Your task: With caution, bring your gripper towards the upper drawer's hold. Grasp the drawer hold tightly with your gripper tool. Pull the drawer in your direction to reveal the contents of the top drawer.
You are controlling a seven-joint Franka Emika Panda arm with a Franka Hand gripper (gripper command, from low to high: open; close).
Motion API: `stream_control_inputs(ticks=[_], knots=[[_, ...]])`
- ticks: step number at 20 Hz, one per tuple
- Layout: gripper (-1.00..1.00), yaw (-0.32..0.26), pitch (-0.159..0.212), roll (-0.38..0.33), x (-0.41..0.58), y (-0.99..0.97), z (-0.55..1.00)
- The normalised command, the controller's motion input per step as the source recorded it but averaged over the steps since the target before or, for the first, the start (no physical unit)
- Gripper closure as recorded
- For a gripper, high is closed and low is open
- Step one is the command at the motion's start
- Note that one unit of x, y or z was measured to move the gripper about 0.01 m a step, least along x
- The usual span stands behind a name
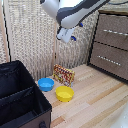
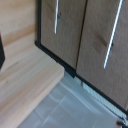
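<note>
My gripper [image 1: 69,37] hangs from the bulky white arm at the top middle of the exterior view, high above the floor and well off to the exterior view's left of the brown drawer cabinet [image 1: 112,42]. It looks open and holds nothing. The drawer hold [image 1: 115,32] is a thin silver bar across the top drawer front; a like bar [image 1: 107,58] crosses the drawer below. In the wrist view two brown drawer fronts show side by side, each with a silver bar; the bar farther from the floor planks [image 2: 112,37] appears to be the drawer hold. One dark finger [image 2: 1,50] shows at the picture's edge.
A black fabric bin [image 1: 20,97] stands at the exterior view's lower left. A blue bowl [image 1: 46,84], a yellow bowl [image 1: 64,93] and a red and yellow box [image 1: 64,75] sit on the wooden floor [image 1: 95,100]. A woven screen [image 1: 32,35] stands behind.
</note>
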Motion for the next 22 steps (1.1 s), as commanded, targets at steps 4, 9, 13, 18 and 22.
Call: stream_control_inputs(ticks=[4, 9, 13, 18, 22], knots=[[-1.0, 0.0, 0.0, -0.343, -0.101, -0.57, 0.01], [-1.0, 0.0, 0.0, -0.354, -0.074, -0.61, 0.0], [-1.0, 0.003, 0.0, -0.346, -0.248, -0.48, -0.07], [-1.0, 0.036, -0.045, -0.307, -0.441, -0.28, -0.21], [-1.0, 0.04, -0.055, -0.291, -0.299, -0.33, -0.26]])
